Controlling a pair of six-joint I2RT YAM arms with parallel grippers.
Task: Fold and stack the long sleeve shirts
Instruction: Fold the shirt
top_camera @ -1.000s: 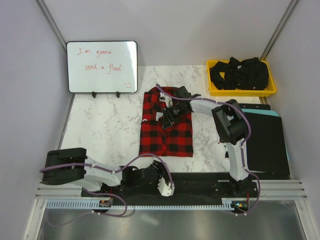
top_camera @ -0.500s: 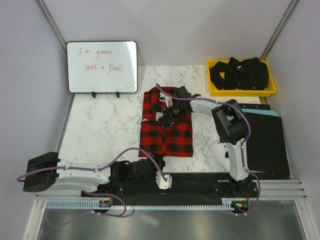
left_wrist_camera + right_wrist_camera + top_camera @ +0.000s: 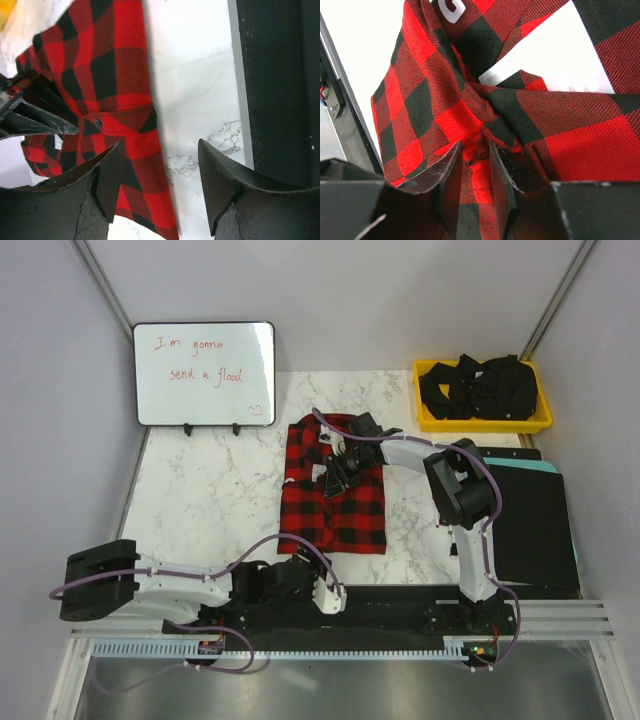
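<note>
The flannel shirt (image 3: 345,515) lies folded in the middle of the marble table (image 3: 210,500). Its long axis runs near to far, with the near hem straight and the far half rumpled; I cannot tell which end holds the collar. The right gripper (image 3: 335,472) rests at it with slightly open fingers (image 3: 451,182). The left gripper (image 3: 326,597) hangs spread wide just off the shirt's near edge. At far right, a yellow bin (image 3: 430,422) holds black clothes (image 3: 480,385). Open marble stretches left of the shirt, toward the whiteboard (image 3: 204,373).
</note>
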